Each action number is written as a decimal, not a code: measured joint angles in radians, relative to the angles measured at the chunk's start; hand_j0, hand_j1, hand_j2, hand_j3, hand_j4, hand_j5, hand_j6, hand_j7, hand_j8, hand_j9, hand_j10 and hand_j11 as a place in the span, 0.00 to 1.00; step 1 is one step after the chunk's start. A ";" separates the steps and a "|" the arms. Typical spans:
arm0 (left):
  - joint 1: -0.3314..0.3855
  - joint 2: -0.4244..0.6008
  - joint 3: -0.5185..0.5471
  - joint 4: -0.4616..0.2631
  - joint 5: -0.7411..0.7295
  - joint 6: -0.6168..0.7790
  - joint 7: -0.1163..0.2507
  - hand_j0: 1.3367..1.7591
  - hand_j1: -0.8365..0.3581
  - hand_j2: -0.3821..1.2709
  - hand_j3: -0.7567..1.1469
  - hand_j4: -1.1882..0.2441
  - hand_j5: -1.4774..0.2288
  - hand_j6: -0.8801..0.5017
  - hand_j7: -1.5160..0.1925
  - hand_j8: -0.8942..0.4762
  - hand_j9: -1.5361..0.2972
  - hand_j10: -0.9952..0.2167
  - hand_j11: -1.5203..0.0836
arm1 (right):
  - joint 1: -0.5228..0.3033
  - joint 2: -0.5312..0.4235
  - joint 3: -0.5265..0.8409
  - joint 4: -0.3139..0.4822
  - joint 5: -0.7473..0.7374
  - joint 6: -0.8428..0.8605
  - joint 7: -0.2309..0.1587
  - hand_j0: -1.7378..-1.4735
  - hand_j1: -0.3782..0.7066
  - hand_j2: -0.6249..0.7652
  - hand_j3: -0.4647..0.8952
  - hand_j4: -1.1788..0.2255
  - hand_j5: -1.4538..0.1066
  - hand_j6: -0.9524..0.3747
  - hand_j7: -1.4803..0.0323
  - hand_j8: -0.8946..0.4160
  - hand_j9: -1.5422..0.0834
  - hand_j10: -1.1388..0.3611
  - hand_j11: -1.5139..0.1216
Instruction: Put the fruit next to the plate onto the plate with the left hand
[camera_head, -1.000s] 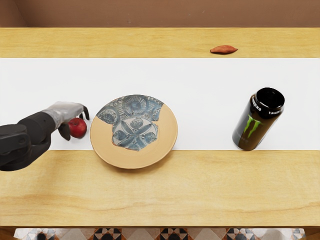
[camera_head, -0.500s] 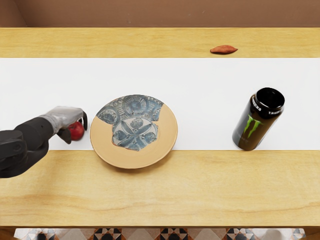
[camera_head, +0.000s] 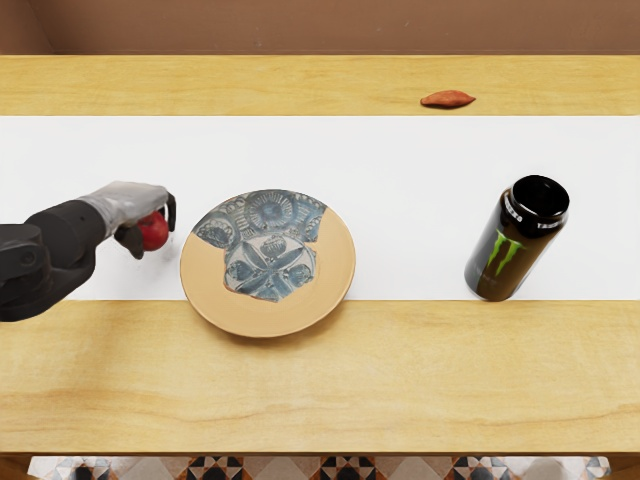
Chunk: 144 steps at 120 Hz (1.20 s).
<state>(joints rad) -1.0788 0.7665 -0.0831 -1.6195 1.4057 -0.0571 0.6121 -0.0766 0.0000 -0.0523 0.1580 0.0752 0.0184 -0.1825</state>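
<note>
The red fruit (camera_head: 154, 232) sits in our left hand (camera_head: 135, 208), which is closed around it, just beside the plate (camera_head: 335, 272) toward the left edge of the desk (camera_head: 320, 380). We judge the grasp made. Next we carry it right over the plate and release.

Red apple (camera_head: 155, 232) is gripped by L hand (camera_head: 135, 207), fingers curled round it, just beside patterned plate (camera_head: 336, 286), on its left. Black energy-drink can (camera_head: 515, 240) is seen upright, well apart to the R.
</note>
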 joint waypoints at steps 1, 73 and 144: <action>-0.008 0.000 0.000 0.000 -0.004 -0.004 0.000 0.73 0.41 0.43 0.40 0.48 0.27 0.41 0.30 0.41 0.29 0.22 0.32 | 0.000 0.000 0.000 0.000 0.000 0.000 0.000 0.30 0.03 0.45 0.34 0.84 0.93 0.72 0.98 0.68 0.95 0.76 0.93; -0.133 -0.234 -0.070 -0.003 -0.191 -0.147 -0.001 0.74 0.37 0.49 0.40 0.49 0.26 0.43 0.30 0.43 0.29 0.23 0.32 | 0.000 0.000 0.000 0.000 0.000 0.000 0.000 0.30 0.03 0.45 0.34 0.84 0.93 0.72 0.98 0.68 0.95 0.76 0.93; -0.102 -0.243 -0.059 0.003 -0.190 -0.115 -0.001 0.75 0.75 0.33 0.40 0.69 0.65 0.53 0.68 0.55 0.64 0.59 0.72 | 0.000 0.000 0.000 0.000 0.000 0.000 0.000 0.30 0.03 0.45 0.34 0.84 0.93 0.72 0.98 0.68 0.95 0.76 0.93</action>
<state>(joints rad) -1.1804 0.5231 -0.1420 -1.6160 1.2156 -0.1718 0.6109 -0.0764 0.0000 -0.0524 0.1580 0.0752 0.0183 -0.1825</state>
